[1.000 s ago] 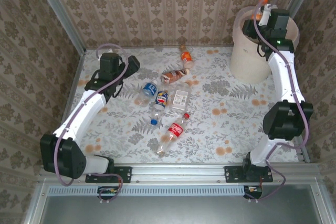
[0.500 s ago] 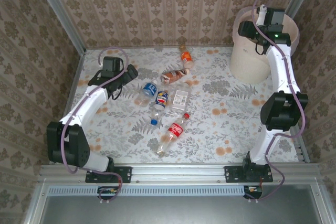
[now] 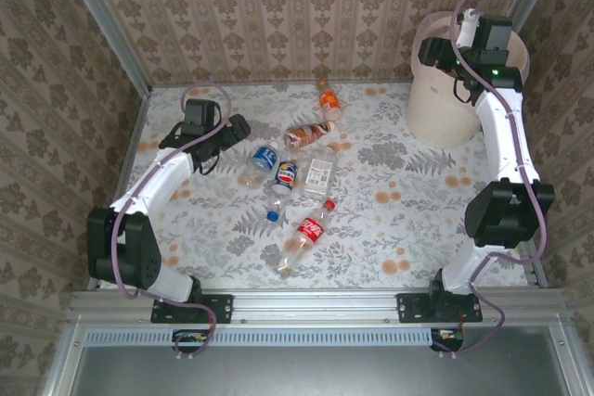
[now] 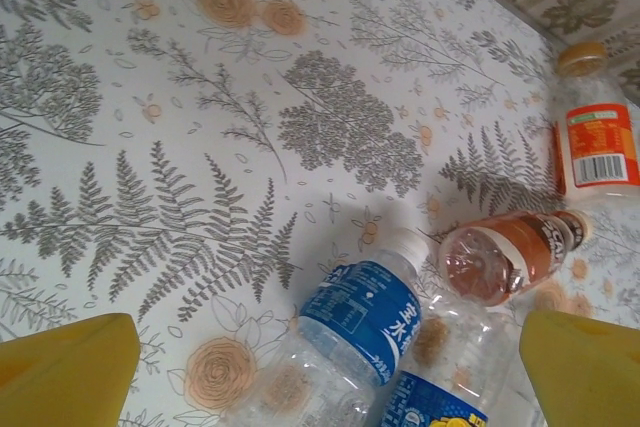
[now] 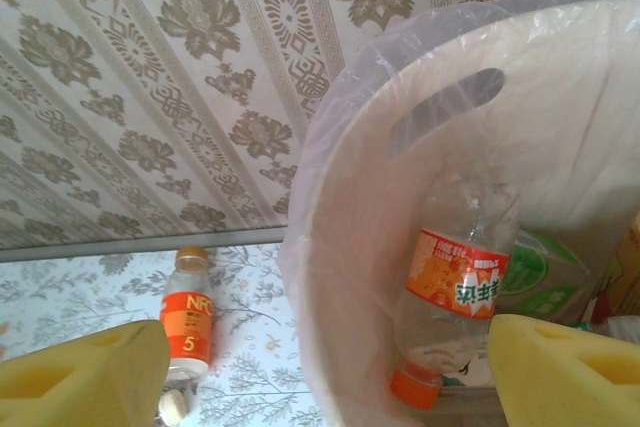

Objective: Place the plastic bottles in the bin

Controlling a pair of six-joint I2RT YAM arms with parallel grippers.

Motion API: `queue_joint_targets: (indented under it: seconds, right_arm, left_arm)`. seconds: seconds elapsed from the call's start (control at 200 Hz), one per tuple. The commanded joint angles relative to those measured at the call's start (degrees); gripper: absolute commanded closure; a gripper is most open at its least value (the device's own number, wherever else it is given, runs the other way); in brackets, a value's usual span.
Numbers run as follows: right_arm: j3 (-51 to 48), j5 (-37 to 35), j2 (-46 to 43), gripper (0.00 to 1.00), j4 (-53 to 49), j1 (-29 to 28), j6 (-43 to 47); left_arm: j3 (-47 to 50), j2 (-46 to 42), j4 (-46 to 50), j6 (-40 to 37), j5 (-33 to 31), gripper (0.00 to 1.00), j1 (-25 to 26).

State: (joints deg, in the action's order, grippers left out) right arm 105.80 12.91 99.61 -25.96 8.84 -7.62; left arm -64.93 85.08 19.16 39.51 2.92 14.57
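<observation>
**Right gripper** [image 5: 325, 379]: positioned above the bin [image 5: 330, 247], over the left part of its rim. The fingers [image 5: 85, 372] stand wide apart with nothing between them, so it is open and empty.

- Below and ahead of it, inside the bin, an orange-labelled bottle [image 5: 455, 292] lies against the clear liner. Its orange cap is the end nearest the gripper.
- Just right of that bottle sits a green-labelled item [image 5: 535, 282]. Whether it is a bottle cannot be told.
- Left of the gripper, outside the bin, a tan-capped bottle [image 5: 187, 332] lies on the floral table [image 5: 60, 287].

**Left gripper** [image 4: 325, 372]: low over the table, fingers spread fully and empty.

- Between the fingers and just ahead lies a blue-labelled bottle [image 4: 360, 322], its white cap pointing away from the gripper.
- A blue-and-yellow-labelled bottle [image 4: 440, 409] touches its right side.
- Ahead and to the right lies a brown bottle [image 4: 505, 252], close to those two.

In the overhead view, a red-labelled bottle [image 3: 306, 234] lies apart from this gripper, nearer the arm bases. All bottles near the left gripper remain on the table, well apart from the bin.
</observation>
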Motion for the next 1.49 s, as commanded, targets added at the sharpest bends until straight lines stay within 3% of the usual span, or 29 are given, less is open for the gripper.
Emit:
queue_joint_targets:
  seconds: [0.0, 0.52, 0.665, 0.835, 1.05, 1.49]
  right_arm:
    - [-3.5, 1.9, -4.8, 0.13, 3.9, -0.5, -2.0]
    - [-29.4, -5.8, -25.2, 0.0, 16.7, -11.8, -5.8]
    - [-38.7, -17.7, -30.1, 0.0, 20.8, -16.1, -10.4]
    - [-48.6, -21.1, -35.2, 0.0, 25.4, -17.2, -14.3]
    - [-49.7, -23.9, -36.1, 0.0, 23.3, -17.2, -12.7]
    - [-49.2, -23.3, -34.2, 0.0, 23.9, -17.2, -13.3]
  left_arm:
    - [-0.5, 1.2, -1.7, -4.7, 3.2, 0.0, 0.2]
    - [-5.1, 8.9, 10.3, -25.1, 1.9, 0.0, 3.7]
    - [-6.8, 12.9, 13.0, -31.1, 3.3, 0.06, 5.5]
    - [-8.5, 17.4, 14.2, -33.4, 3.1, 0.11, 7.2]
    - [-9.7, 20.8, 14.5, -34.2, 4.6, 0.18, 7.4]
    - [-7.4, 21.7, 14.7, -35.9, 2.7, 0.23, 7.7]
